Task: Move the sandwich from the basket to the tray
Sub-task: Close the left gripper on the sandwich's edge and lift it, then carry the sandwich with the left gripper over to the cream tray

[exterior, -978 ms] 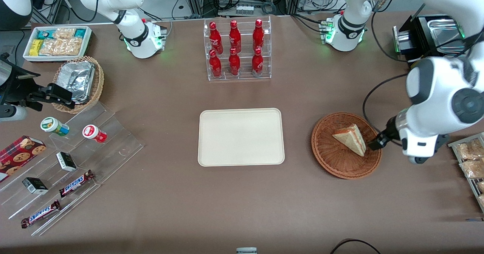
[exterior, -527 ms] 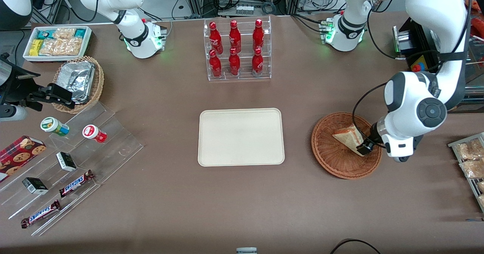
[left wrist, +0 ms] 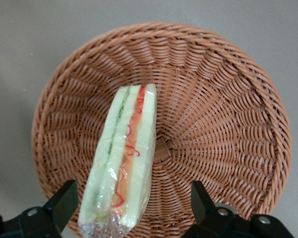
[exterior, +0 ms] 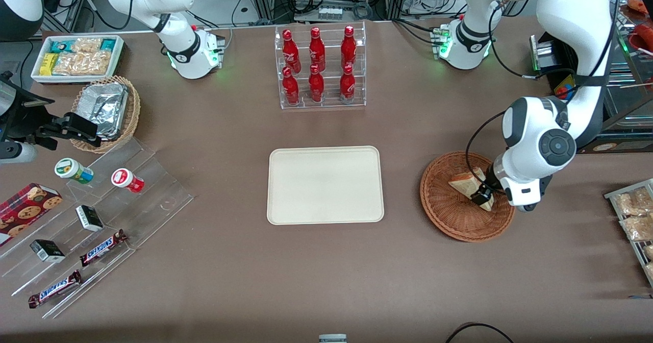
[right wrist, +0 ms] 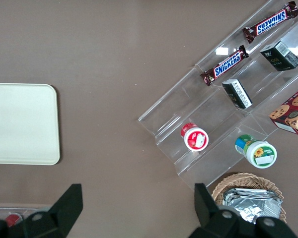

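The sandwich (exterior: 463,184), a wrapped white-bread wedge with red-orange and green filling, lies in the round reddish-brown basket (exterior: 449,225). My left gripper (exterior: 482,196) hangs low over the basket at the sandwich's wide end. In the left wrist view the gripper (left wrist: 131,198) is open, and its black fingers (left wrist: 63,203) stand wide apart on either side of the sandwich (left wrist: 126,153) without touching it; the basket (left wrist: 223,124) weave shows all round. The cream-white tray (exterior: 325,185) lies flat with nothing on it at the table's middle, beside the basket.
A clear rack of red bottles (exterior: 321,67) stands farther from the front camera than the tray. A wire rack of packets (exterior: 635,220) sits at the working arm's end. A stepped acrylic stand with snacks (exterior: 97,215) and a foil-filled tan basket (exterior: 109,111) lie toward the parked arm's end.
My left gripper has moved from the basket's outer rim inward over the sandwich's wide end, toward the tray. The sandwich and basket have not moved.
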Tool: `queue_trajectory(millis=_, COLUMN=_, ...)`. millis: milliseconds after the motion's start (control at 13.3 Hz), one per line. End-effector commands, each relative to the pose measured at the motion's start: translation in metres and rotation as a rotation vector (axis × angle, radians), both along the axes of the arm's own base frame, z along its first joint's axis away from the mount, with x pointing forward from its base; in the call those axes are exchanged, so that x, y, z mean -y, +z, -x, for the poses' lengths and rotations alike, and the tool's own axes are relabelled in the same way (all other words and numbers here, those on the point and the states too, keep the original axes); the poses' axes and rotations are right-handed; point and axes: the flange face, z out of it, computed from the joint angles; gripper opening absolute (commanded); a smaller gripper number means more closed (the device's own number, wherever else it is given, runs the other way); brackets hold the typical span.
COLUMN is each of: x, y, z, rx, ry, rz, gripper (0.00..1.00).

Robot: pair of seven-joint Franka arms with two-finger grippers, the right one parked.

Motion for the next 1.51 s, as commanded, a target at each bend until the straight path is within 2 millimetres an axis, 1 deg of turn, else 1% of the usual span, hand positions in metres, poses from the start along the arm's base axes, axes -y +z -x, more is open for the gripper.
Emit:
queue_trajectory(millis=0, x=0.005, y=-0.006, z=0.019, rx=0.003, ry=0.004, rz=-0.008, gripper=1.0)
queue_trajectory(millis=151, x=0.003, y=-0.011, z=0.025, rx=-0.011, ry=0.003, rz=-0.013, gripper=1.0)
queue_trajectory(millis=226, x=0.003, y=-0.012, z=0.024, rx=-0.008, ry=0.0, rz=-0.017, gripper=0.99)
queue_trajectory(millis=301, x=0.003, y=-0.013, z=0.023, rx=0.001, ry=0.0, rz=-0.016, gripper=0.85)
queue_trajectory(millis=376, x=0.002, y=-0.015, z=0.023, rx=-0.001, ry=0.002, rz=-0.017, gripper=0.32)
queue_trajectory(millis=452, x=0.0, y=-0.013, z=0.02, rx=0.001, ry=0.002, rz=-0.016, gripper=0.0)
queue_trajectory(millis=527, x=0.001, y=-0.012, z=0.015, rx=0.002, ry=0.002, rz=-0.015, gripper=0.0)
queue_trajectory(millis=677, x=0.001, y=-0.012, z=0.013, rx=-0.01, ry=-0.005, rz=-0.016, gripper=0.0)
queue_trajectory(millis=753, x=0.001, y=-0.006, z=0.011, rx=-0.015, ry=-0.016, rz=-0.02, gripper=0.0)
queue_trajectory(millis=828, x=0.002, y=0.008, z=0.005, rx=-0.046, ry=-0.064, rz=-0.037, gripper=0.0)
queue_trajectory(millis=903, x=0.005, y=0.032, z=-0.001, rx=-0.096, ry=-0.117, rz=-0.061, gripper=0.0)
queue_trajectory(millis=978, x=0.009, y=0.064, z=-0.007, rx=-0.152, ry=-0.167, rz=-0.079, gripper=0.0)
queue_trajectory(millis=1054, x=0.028, y=0.098, z=-0.012, rx=-0.18, ry=-0.241, rz=-0.084, gripper=0.0)
queue_trajectory(millis=1129, x=0.049, y=0.124, z=-0.016, rx=-0.177, ry=-0.293, rz=-0.084, gripper=0.0)
queue_trajectory(millis=1204, x=0.077, y=0.139, z=-0.016, rx=-0.156, ry=-0.338, rz=-0.084, gripper=0.0)
queue_trajectory(millis=1280, x=0.11, y=0.149, z=-0.012, rx=-0.125, ry=-0.39, rz=-0.073, gripper=0.0)
queue_trajectory(millis=1430, x=0.184, y=0.144, z=-0.003, rx=-0.027, ry=-0.537, rz=-0.047, gripper=0.0)
